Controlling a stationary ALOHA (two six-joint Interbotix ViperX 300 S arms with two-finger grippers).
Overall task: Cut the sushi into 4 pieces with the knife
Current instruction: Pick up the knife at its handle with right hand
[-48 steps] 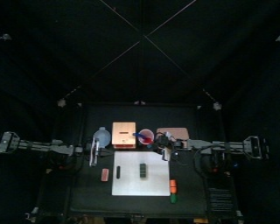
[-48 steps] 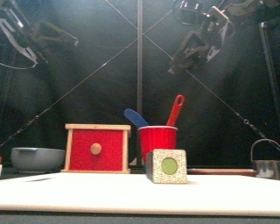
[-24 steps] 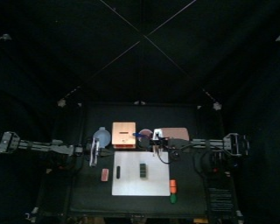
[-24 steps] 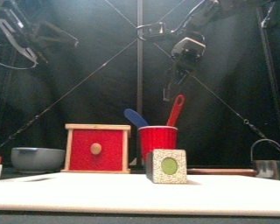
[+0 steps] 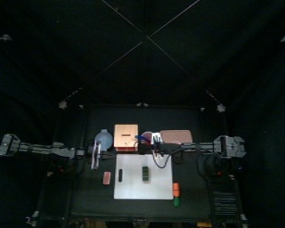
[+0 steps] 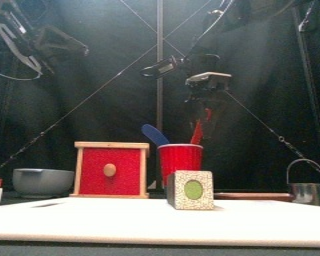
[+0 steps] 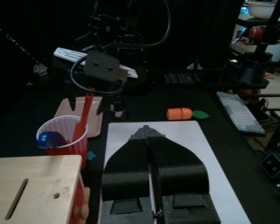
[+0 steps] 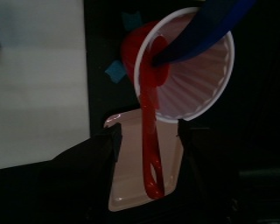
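The red knife (image 8: 150, 149) looks like a light, stiff piece of smooth plastic with a thin handle. It should weigh almost nothing, but it could twist or slide if pinched only at the tip. The best hold is probably on the upper handle, well clear of the rim of the red cup (image 6: 180, 160) it stands in, with the jaws closing across its flatter sides so the blade stays steady for cutting.

The right gripper (image 6: 203, 110) hangs directly over the cup with its jaws parted. In the right wrist view the knife handle runs up between them with a gap showing on either side, so they straddle it without yet pinching it. The blue knife (image 6: 152, 134) leans in the same cup, just outside the jaws on the far side of the rim, close enough to be nudged when they close.

The sushi roll (image 6: 191, 190) stands on the white cutting board (image 6: 149, 220), below the right jaws and nearer the front of the table. It is likely light and loosely joined, so it may skid or tip under the blade.

The left gripper (image 7: 149, 136) hangs high up, off the left side of the board, with its jaws pressed together, holding nothing; I cannot make out the roll past them
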